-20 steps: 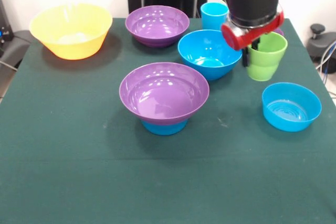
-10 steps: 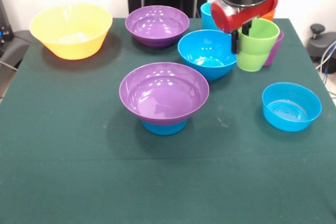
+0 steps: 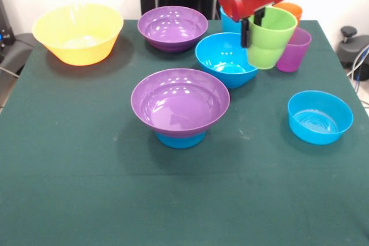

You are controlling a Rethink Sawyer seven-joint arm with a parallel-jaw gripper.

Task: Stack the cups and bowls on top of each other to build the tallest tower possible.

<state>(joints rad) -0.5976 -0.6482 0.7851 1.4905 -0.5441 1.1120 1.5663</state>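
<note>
My gripper (image 3: 252,30) is shut on the rim of the lime green cup (image 3: 270,40) and holds it in the air over the right edge of the large blue bowl (image 3: 226,59). The tower (image 3: 180,106) stands mid-table: a wide purple bowl resting on a small blue bowl (image 3: 180,139). The purple cup (image 3: 294,50) stands at the back right, with the orange cup (image 3: 289,10) behind it and the light blue cup (image 3: 228,21) partly hidden behind the gripper. The other small blue bowl (image 3: 320,117) sits at the right.
The large yellow bowl (image 3: 78,33) stands at the back left and the second wide purple bowl (image 3: 172,27) at the back centre. The green table cover (image 3: 86,171) spreads to the front edge. A black stand rises behind the table.
The gripper has lifted the lime green cup off the table and carried it up and to the left, uncovering the purple and orange cups behind it.
</note>
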